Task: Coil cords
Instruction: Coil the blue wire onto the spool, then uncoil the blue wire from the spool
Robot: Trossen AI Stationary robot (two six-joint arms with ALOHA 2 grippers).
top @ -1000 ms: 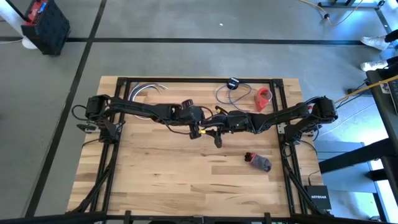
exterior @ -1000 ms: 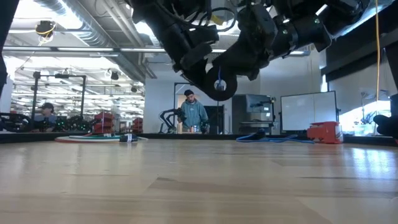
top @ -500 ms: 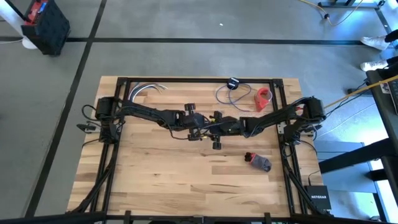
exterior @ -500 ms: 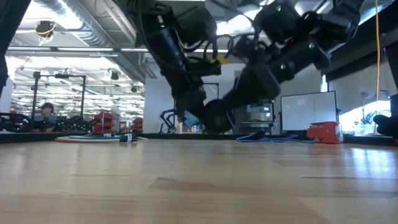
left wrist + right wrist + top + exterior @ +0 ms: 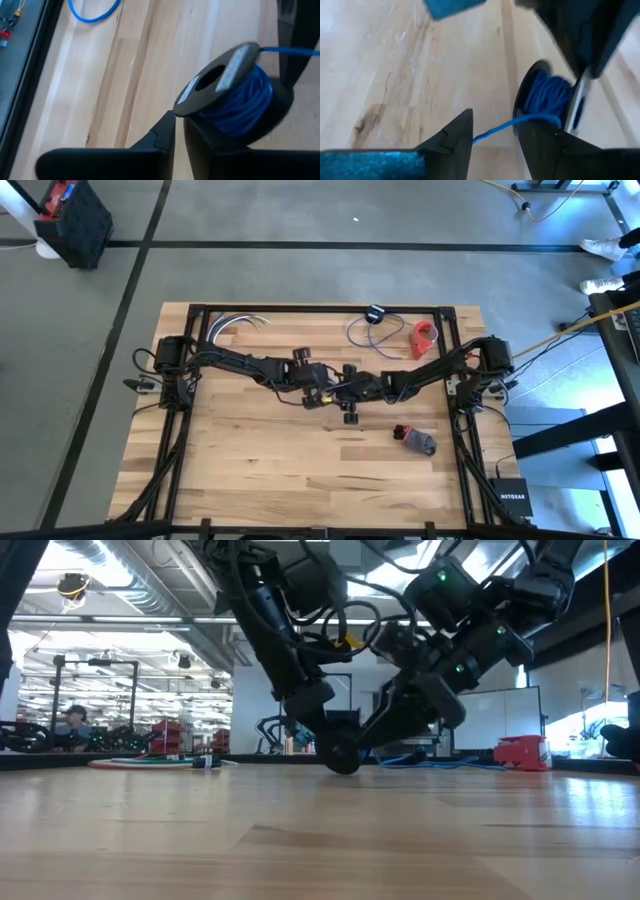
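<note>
Both arms lower now, left jaws nearly closed beside spool [image 5: 227, 95] (right jaws parted around blue cord [image 5: 510, 124]).

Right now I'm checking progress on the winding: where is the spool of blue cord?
The spool of blue cord sits near the middle of the table in the high view, between the left gripper and the right gripper, just ahead of both sets of fingers.
</note>
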